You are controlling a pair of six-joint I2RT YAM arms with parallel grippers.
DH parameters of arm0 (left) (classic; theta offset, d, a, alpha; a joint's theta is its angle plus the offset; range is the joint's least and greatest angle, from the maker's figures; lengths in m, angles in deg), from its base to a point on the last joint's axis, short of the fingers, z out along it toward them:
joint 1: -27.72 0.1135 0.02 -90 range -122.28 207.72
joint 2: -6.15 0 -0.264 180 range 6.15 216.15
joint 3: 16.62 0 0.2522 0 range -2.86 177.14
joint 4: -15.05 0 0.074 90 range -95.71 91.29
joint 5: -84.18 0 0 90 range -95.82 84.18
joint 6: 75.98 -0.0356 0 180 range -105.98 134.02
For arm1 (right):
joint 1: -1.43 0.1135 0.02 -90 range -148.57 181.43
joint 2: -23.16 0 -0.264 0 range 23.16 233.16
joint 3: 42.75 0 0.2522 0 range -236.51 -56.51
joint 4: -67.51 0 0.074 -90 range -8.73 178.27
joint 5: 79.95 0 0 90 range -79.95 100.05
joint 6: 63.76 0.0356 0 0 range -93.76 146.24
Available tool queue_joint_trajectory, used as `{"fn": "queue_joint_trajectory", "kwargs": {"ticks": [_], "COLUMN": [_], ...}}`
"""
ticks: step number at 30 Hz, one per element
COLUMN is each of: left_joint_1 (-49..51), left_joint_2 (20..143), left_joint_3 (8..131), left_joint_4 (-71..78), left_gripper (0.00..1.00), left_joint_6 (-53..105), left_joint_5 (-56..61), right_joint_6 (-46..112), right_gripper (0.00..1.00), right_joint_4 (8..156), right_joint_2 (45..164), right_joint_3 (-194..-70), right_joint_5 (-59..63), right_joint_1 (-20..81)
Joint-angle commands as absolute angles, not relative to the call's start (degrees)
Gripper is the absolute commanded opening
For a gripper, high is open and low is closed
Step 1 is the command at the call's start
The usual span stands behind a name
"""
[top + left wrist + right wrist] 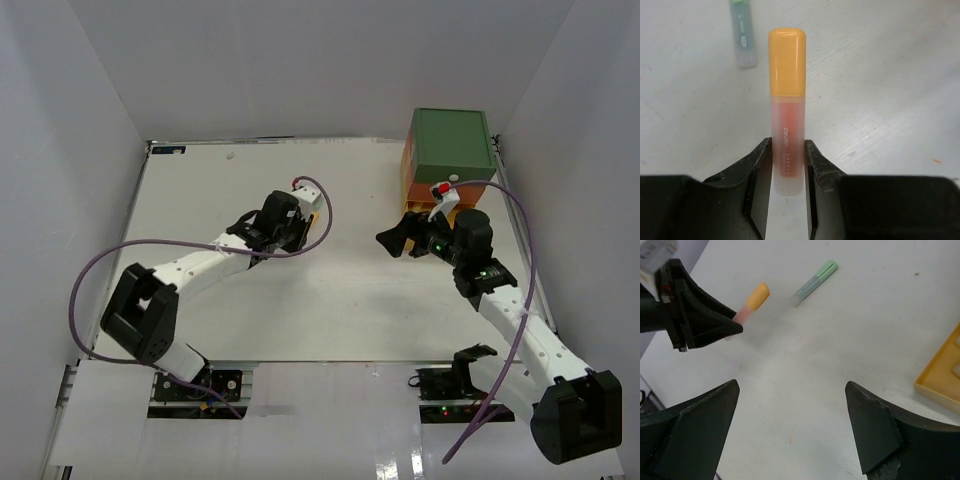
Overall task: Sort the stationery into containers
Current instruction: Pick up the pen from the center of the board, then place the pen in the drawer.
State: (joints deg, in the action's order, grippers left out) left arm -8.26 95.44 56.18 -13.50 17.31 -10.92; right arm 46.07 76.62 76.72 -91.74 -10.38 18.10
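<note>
– Over the middle of the table (330, 300), what does the left gripper (787, 170) have?

– An orange highlighter (787, 115). Both jaws are clamped on the frosted barrel near its tail end, so the orange cap sticks out ahead. Gripped in line with the wrist like that, it should go cap-first to the right gripper, I'd judge. It hangs clear of the table.

– Anything else close by?

– A green highlighter (743, 37) lies flat on the table a little beyond the orange cap and off to one side. It is apart from the orange one and nothing touches it.

– And the right gripper (791, 387)?

– Spread wide, with nothing between its jaws. It hovers above the table between the highlighters and the drawers, facing the left gripper. My guess is that it is about to take the orange one from the left gripper.

– Farther back, the containers?

– The stack stands at the far right corner. A green container (452, 142) is on top, shut as far as I can see, with an orange-red drawer (407, 182) under it. A yellow drawer (940, 377) juts out at table level near the right gripper. I think it is pulled out to receive pens.

– What is in them?

– Only a corner of the yellow one shows, with a ridge inside and no stationery in that part. The others hide their insides.
</note>
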Motion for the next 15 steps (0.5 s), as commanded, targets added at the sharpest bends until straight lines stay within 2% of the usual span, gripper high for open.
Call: {"fn": "queue_joint_trajectory", "kwargs": {"ticks": [1,6,15], "left_joint_1": [-9.3,-11.2,-11.9], "left_joint_2": [86.7,79.5,75.4], "left_joint_3": [52.7,49.1,44.5], "left_joint_4": [-9.5,-8.6,-6.2], "left_gripper": [0.17,0.16,0.17], "left_joint_6": [9.6,3.5,0.5], "left_joint_5": [-1.5,7.5,8.9], "right_joint_6": [48.7,51.2,54.9], "right_gripper": [0.93,0.96,0.98], "right_joint_4": [77.8,77.9,76.0], "right_joint_2": [79.7,84.4,92.8], "right_joint_3": [-96.0,-100.5,-107.4], "right_joint_5": [-14.0,-13.9,-12.3], "right_joint_1": [21.2,27.7,33.5]}}
